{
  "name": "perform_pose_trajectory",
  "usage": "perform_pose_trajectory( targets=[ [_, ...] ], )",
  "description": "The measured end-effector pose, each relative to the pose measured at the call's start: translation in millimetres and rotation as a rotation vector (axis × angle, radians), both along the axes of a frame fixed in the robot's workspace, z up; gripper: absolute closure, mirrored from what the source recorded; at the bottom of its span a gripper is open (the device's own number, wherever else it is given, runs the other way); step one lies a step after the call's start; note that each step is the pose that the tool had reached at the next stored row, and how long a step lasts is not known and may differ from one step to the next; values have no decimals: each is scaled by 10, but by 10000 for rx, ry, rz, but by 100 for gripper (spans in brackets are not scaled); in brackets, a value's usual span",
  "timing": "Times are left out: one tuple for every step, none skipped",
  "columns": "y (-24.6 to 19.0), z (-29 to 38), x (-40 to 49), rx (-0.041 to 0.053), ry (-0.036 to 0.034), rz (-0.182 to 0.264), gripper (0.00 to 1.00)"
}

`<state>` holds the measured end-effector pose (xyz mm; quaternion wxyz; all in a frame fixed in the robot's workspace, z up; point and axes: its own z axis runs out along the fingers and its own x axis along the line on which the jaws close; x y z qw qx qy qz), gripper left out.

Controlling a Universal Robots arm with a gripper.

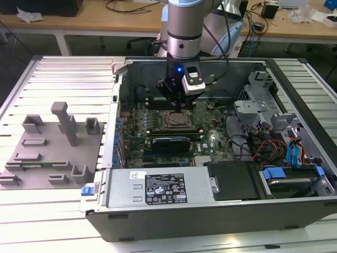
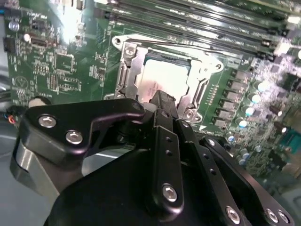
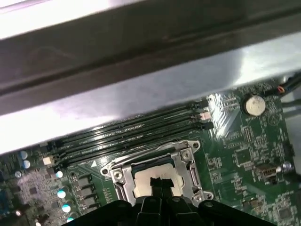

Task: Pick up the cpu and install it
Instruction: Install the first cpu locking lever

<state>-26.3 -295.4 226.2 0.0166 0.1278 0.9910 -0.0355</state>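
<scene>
I see the cpu (image 2: pixel 162 81) lying flat inside the socket frame (image 2: pixel 126 70) on the motherboard (image 2: pixel 51 61), silver top up; in the first wrist view it shows as a pale square (image 3: pixel 146 181) within the same frame (image 3: pixel 186 157).

Gripper (image 2: pixel 162 98) sits right above it, fingers (image 2: pixel 164 106) pressed together at the tips, nothing between them. Tips hang over the near edge of the cpu; whether they touch it I cannot tell. In the exterior view the gripper (image 1: pixel 178 107) hangs just over the socket (image 1: pixel 176 120), arm coming straight down into the open case (image 1: pixel 210 221).

Around the socket: RAM slots (image 3: pixel 127 134) run alongside the frame on one side, a row of capacitors (image 2: pixel 249 110) off another. A coin cell (image 3: pixel 254 105) lies further out on the board. Case wall (image 3: pixel 141 89) stands close behind the slots.

In the exterior view, drive bay with cables (image 1: pixel 279 142) takes the exterior view's right, power supply (image 1: pixel 158 188) at the near edge. Grey fixture (image 1: pixel 50 153) sits outside the case on the exterior view's left, well apart.
</scene>
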Motion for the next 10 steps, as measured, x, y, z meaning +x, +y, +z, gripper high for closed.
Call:
perform_pose_trajectory(
  targets=[
    [0,-2,1,0,0,160,89],
    [-1,-5,2,3,-2,308,89],
    [-4,-7,3,4,-3,385,89],
    [-9,-8,2,4,-2,441,89],
    [-19,-9,2,4,-1,488,89],
    [-33,-11,2,8,-2,539,89],
    [-44,-11,2,14,-4,573,89],
    [-110,-14,0,131,-28,713,89],
    [-146,-15,-10,167,-47,770,89],
    [-159,-15,-18,187,-60,798,89]
  ],
)
